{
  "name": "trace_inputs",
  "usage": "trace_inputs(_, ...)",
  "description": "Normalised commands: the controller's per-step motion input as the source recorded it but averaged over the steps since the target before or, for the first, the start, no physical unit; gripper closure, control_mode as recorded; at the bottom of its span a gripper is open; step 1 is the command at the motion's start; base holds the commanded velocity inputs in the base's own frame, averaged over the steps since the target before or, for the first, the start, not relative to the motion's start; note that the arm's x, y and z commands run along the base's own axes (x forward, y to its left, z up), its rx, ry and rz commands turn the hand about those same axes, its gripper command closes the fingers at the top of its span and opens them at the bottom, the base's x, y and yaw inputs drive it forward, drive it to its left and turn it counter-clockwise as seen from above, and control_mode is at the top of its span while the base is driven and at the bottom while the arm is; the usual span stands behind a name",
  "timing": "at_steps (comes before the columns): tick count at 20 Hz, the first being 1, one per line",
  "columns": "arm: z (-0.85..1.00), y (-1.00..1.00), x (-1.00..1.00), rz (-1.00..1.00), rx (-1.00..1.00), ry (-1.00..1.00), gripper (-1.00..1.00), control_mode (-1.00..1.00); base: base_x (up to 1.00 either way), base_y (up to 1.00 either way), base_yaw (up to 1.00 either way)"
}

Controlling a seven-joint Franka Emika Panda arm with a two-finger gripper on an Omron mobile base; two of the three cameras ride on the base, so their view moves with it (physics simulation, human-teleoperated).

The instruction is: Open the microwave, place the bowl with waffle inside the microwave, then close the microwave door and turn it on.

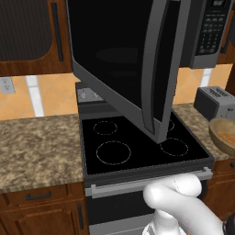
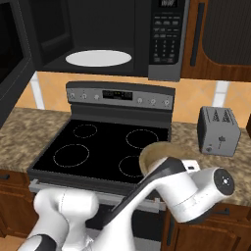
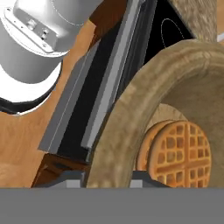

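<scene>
**Bowl held up, microwave wide open**

We see the bowl (image 3: pixel 131 113) very close in the hand view. Its thick tan rim goes down right between our two fingers (image 3: pixel 70 178), one grey tip on each side of it. So the fingers are partly closed and pinch the bowl's rim. The waffle (image 3: pixel 177 154) sits inside the bowl, just past the fingers and a little to the side. It is orange-brown with little squares on it.

In the left base view the bowl (image 1: pixel 224 134) is off the counter, in front of the toaster (image 1: pixel 215 102). In the right base view the bowl (image 2: pixel 156 156) peeks out from behind our white arm, over the front corner of the stove (image 2: pixel 98 147).

The microwave (image 2: pixel 122 37) hangs above the stove, far up from the fingers. The microwave door (image 1: pixel 124 64) is swung wide open and sticks out toward us, with its long grey handle on the near edge. Inside we see a white round plate (image 2: pixel 98 58) on the floor of the microwave. The keypad (image 2: pixel 165 34) is on its right side.
</scene>
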Motion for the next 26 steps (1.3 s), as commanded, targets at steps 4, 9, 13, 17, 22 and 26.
trace_inputs(4, 0.76, 0.99, -0.59, 0.32, 0.0, -0.07, 1.0, -1.0, 0.0, 0.0, 0.0)
trace_inputs(9, 0.86, 1.0, -0.5, 0.25, -0.01, -0.17, 1.0, -1.0, 0.0, 0.0, 0.0)
trace_inputs(13, 1.0, 1.0, -0.46, 0.19, 0.0, -0.18, 1.0, -1.0, 0.0, 0.0, 0.0)
trace_inputs(17, 1.0, 1.0, -0.28, 0.18, 0.0, -0.11, 1.0, -1.0, 0.0, 0.0, 0.0)
trace_inputs(22, 0.89, 0.55, 0.13, 0.16, -0.03, -0.02, 1.0, -1.0, 0.0, 0.0, 0.0)
trace_inputs(26, 0.34, 0.2, 0.67, -0.1, -0.08, -0.05, 1.0, -1.0, 0.0, 0.0, 0.0)
